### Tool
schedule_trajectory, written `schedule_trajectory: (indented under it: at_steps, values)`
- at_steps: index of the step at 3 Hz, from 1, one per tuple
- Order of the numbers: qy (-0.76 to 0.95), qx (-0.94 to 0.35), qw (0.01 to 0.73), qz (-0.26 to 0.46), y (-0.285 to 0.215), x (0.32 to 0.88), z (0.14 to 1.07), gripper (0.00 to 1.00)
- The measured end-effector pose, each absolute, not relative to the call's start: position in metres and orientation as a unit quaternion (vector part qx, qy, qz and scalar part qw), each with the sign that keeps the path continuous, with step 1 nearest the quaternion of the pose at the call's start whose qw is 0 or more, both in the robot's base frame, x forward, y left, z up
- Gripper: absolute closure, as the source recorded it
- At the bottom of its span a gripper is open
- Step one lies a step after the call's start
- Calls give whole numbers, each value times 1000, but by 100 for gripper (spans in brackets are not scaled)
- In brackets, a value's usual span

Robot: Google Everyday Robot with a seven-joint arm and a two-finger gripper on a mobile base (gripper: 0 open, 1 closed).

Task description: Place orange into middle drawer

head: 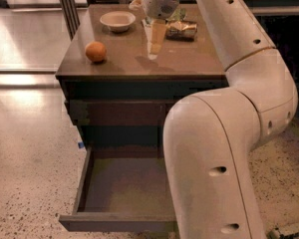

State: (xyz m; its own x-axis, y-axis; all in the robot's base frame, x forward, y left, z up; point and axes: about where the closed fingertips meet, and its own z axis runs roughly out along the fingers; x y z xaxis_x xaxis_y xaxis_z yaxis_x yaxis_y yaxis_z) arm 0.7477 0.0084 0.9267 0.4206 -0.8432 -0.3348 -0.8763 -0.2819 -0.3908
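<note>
The speckled pale floor (25, 193) fills the left of my view, with bright patches of light farther back; the robot's white arm (224, 143) is the next biggest thing, its thick lower segment rising at front right and hiding the right side of the cabinet, then bending at an elbow and reaching back across to the top; the dark brown cabinet (189, 63) stands in the middle, its flat top carrying everything small; below it the middle drawer (124, 185) is pulled well out toward me, wide and shallow, its grey-brown floor bare as far as I can see, though the arm covers its right end; above that a closed drawer front (114, 114) sits flush under the top; the gripper (153, 53) hangs point-down over the middle of the top, between the bowl and the packet and a little nearer me than both; I read its jaws as open, seen edge-on as one pale wedge, with nothing held, and I cannot tell whether the tip touches the wood; the shallow beige bowl (117, 20) sits at back left; the shiny gold-and-green packet (182, 30) lies at back right, just beside the gripper's upper part; the orange (95, 52) rests on the top near the front left corner, well apart from the gripper, in front of the bowl.
</note>
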Motion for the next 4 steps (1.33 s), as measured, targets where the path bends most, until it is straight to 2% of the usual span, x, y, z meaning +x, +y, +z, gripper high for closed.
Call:
schedule_trajectory:
  at_steps: [2, 4]
  values:
    - [527, -797, 292, 40, 13, 757, 923, 0]
    - [454, -804, 375, 86, 45, 789, 891, 0]
